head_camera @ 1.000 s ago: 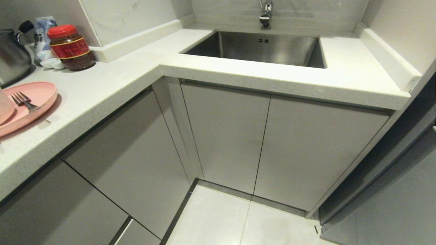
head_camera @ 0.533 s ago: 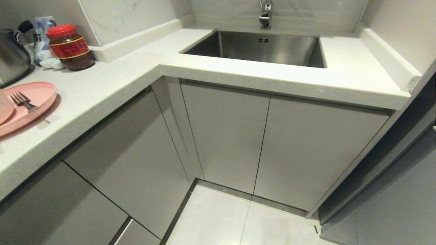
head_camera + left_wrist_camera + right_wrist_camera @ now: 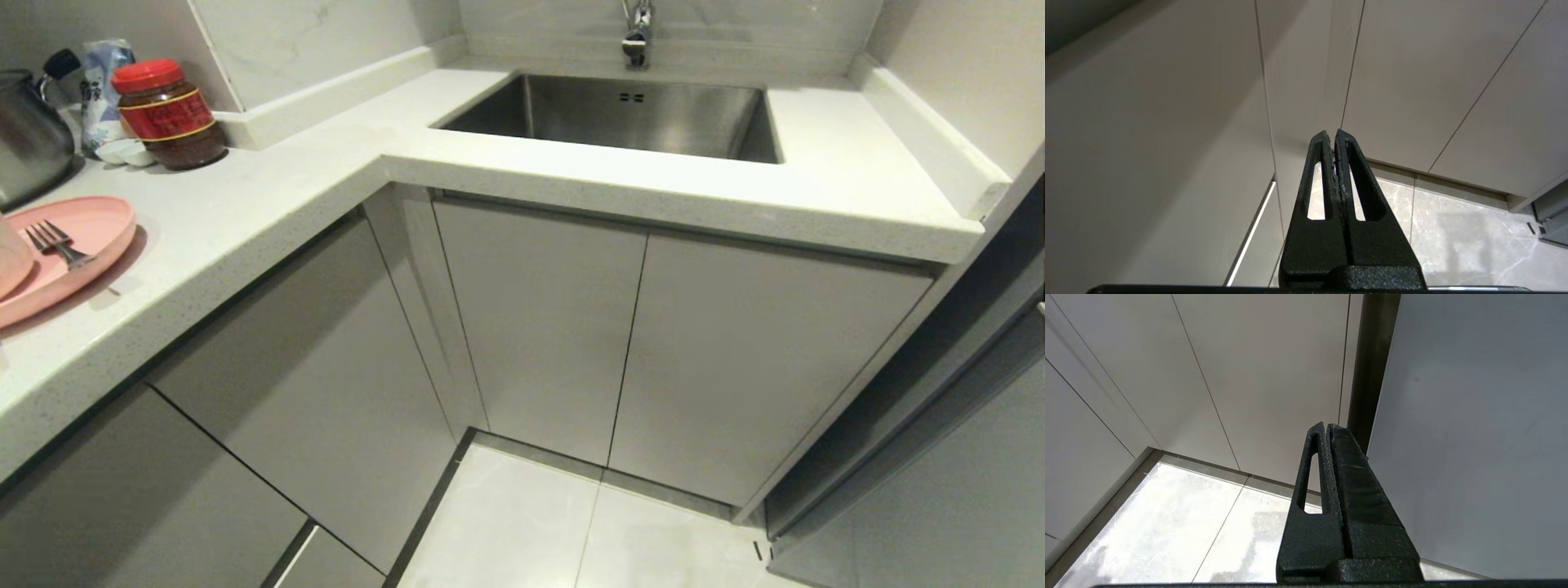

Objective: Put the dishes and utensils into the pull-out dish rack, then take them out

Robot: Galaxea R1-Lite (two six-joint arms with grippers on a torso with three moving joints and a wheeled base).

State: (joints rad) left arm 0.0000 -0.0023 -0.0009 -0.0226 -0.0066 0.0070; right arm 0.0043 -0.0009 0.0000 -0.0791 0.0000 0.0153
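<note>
A flat pink plate (image 3: 82, 245) lies on the counter at the far left of the head view, with a metal fork (image 3: 53, 243) resting on it. A pale rounded dish edge (image 3: 8, 257) overlaps the plate and is cut off by the frame. The pull-out dish rack is hidden; every cabinet front (image 3: 539, 327) under the counter is closed. Neither arm shows in the head view. My left gripper (image 3: 1331, 132) is shut and empty, low down, facing the cabinet fronts (image 3: 1412, 81). My right gripper (image 3: 1327, 424) is also shut and empty, close to a grey panel (image 3: 1474, 437).
A steel sink (image 3: 620, 114) with a tap (image 3: 637, 33) sits in the counter corner. At the back left stand a red-lidded jar (image 3: 167, 114), a steel pot (image 3: 28, 139) and a packet (image 3: 102, 82). Pale floor tiles (image 3: 571, 531) lie below, with a grey panel (image 3: 939, 490) at the right.
</note>
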